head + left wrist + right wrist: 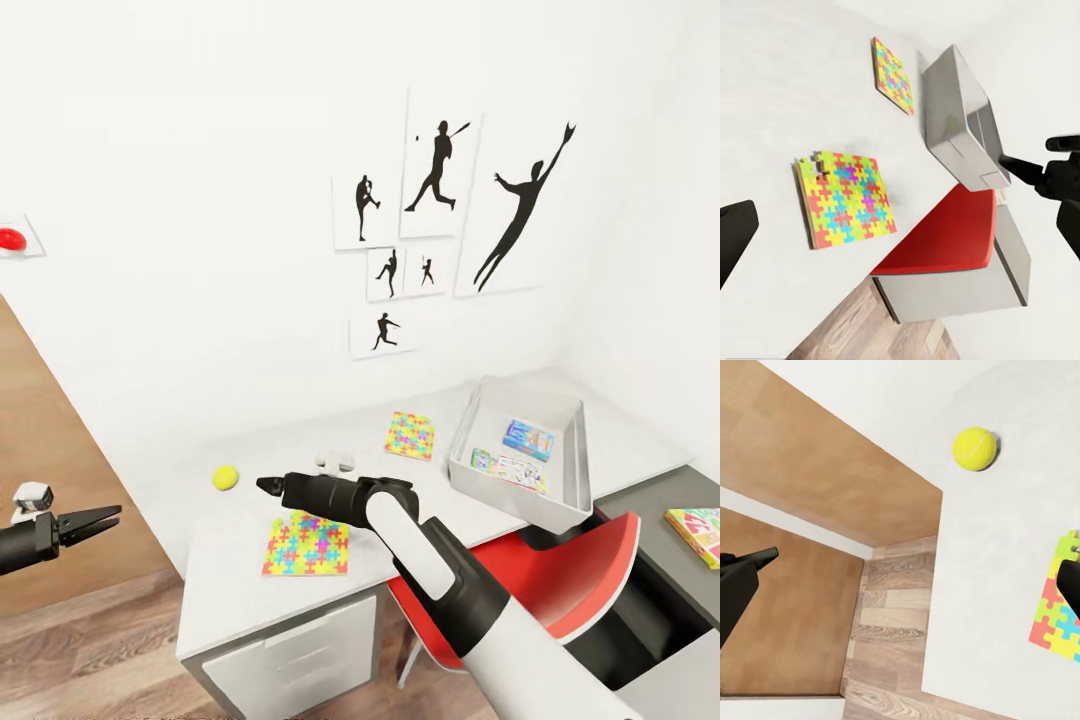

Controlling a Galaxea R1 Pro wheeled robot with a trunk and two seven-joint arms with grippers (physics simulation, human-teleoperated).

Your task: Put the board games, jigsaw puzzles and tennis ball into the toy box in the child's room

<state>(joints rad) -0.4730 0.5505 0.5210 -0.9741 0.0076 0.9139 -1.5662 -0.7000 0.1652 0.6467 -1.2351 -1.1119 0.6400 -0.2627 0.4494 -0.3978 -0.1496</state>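
On the pale table (230, 590), the tennis ball (226, 477) lies near the back left; it also shows in the right wrist view (975, 448). One jigsaw puzzle (306, 544) lies near the front, the other (411, 435) beside the toy box (575, 470). Two board games (528, 438) (510, 470) lie inside the box. A third board game (698, 532) rests on the dark cabinet top at far right. My right gripper (262, 486) hovers open just right of the ball. My left gripper (112, 516) is open over the floor, left of the table, its fingers (1057, 176) spread wide.
A red chair (560, 590) is tucked under the table below the toy box. A small white object (335, 462) sits behind my right gripper. Athlete posters (440, 170) hang on the white wall. Wood-plank floor (90, 640) lies left of the table.
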